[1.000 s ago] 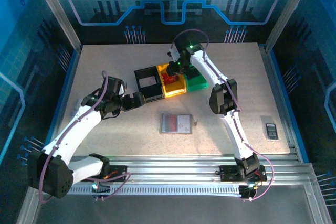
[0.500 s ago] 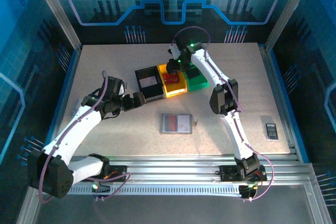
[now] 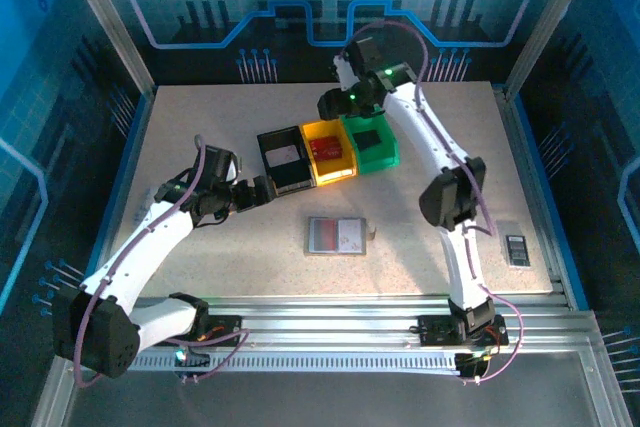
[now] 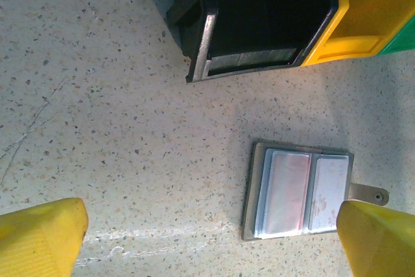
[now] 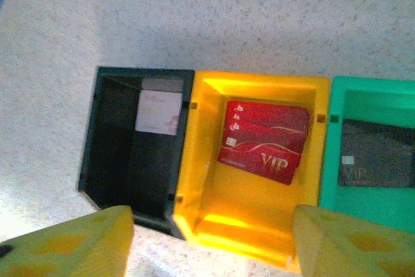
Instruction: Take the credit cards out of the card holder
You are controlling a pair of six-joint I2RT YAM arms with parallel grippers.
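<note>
Speckled table point(image 3: 200, 277). Card holder point(image 4: 298, 189) lies open and flat nearest me, sleeves showing pink and whitish. My left gripper point(image 4: 207, 244) hangs beside it, jaws spread, empty. Beyond, black bin point(image 5: 123, 173), yellow bin point(image 5: 253, 199) and green bin point(image 5: 363, 205) touch in a row; red credit cards point(image 5: 264, 141) lie in the yellow one. My right gripper point(image 5: 214, 244) hangs above the bins, jaws wide, empty.

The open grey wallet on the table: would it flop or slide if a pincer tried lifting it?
The wallet lies open and flat like a thin book, so it would probably hinge and droop if lifted by one edge. Its glossy clear sleeves look slippery. Pushed across the table, it should slide, not tip.
</note>
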